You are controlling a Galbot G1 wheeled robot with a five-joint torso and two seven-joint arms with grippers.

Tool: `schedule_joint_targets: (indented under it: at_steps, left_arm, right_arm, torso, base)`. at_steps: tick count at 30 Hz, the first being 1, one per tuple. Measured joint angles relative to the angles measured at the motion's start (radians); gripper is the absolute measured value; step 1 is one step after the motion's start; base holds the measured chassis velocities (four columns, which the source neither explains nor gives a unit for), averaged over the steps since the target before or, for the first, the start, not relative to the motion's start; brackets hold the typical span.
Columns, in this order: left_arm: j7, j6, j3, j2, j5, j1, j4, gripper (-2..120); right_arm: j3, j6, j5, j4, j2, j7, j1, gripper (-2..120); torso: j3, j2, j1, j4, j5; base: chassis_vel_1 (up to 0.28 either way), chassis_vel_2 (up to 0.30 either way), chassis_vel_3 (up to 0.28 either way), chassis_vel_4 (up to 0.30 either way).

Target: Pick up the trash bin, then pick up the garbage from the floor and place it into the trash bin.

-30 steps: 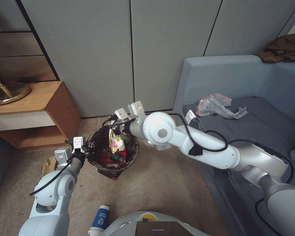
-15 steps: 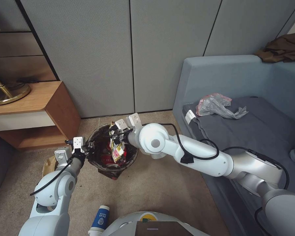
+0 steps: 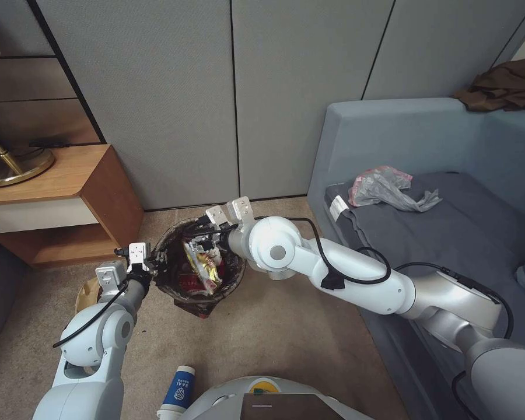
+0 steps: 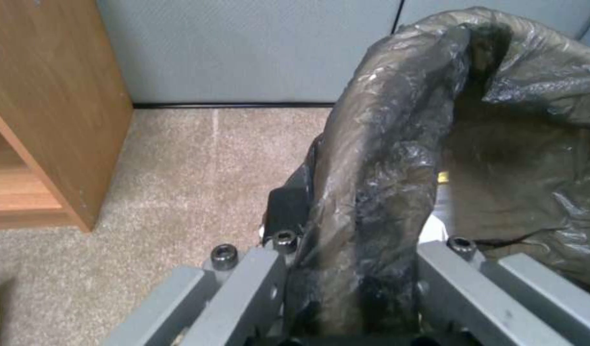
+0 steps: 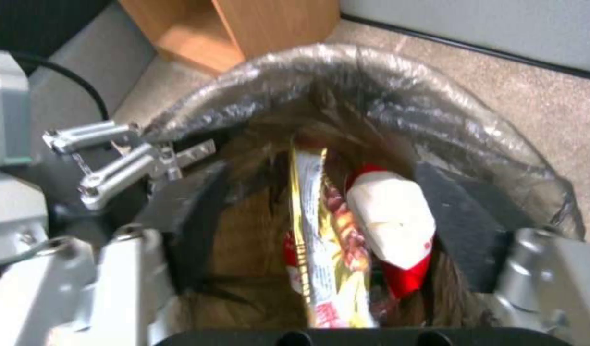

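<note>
The right pincer (image 5: 333, 230) hangs over the trash bin (image 5: 398, 91), its 2 dark pads spread wide apart. Between them a yellow wrapper (image 5: 327, 250) stands upright inside the bag beside a crushed red-white cup (image 5: 391, 221). The left pincer (image 5: 179, 163) grips the bin's bag-covered rim above the beige carpet (image 5: 538, 101).

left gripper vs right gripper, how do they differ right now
The left gripper is shut on the trash bin rim; the right gripper is open above the bin's mouth. The left holds the bagged edge from the side; the right holds nothing, and the yellow wrapper lies inside below it. Both are at the bin.
</note>
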Motion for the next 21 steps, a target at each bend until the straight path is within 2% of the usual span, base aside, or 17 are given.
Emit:
schedule_joint_targets:
  at_steps: [3,4,7,21]
  left_arm:
    - [0.0,0.0,0.0,-0.001,0.0,-0.002,0.0,5]
    - [0.0,0.0,0.0,-0.001,0.0,-0.002,0.0,5]
    - [0.001,0.0,0.0,-0.001,0.0,-0.004,0.001,5]
    - [0.001,-0.001,-0.001,-0.001,0.0,-0.005,0.003,5]
  right_arm:
    - [0.007,0.002,-0.001,-0.002,-0.003,-0.004,0.0,87]
    - [0.007,0.002,-0.001,-0.002,-0.003,-0.004,0.0,87]
    - [0.016,0.002,0.0,0.004,-0.006,-0.005,0.0,99]
    - [0.037,0.003,0.003,0.022,-0.014,-0.005,0.002,100]
  torso:
    - [0.0,0.0,0.0,-0.0001,0.0]
    - [0.0,0.0,0.0,-0.0001,0.0]
    - [0.0,0.0,0.0,0.0,0.0]
    - [0.0,0.0,0.0,0.0,0.0]
  base:
    - [0.0,0.0,0.0,0.0]
    - [0.0,0.0,0.0,0.0]
    - [0.0,0.0,0.0,0.0]
    - [0.0,0.0,0.0,0.0]
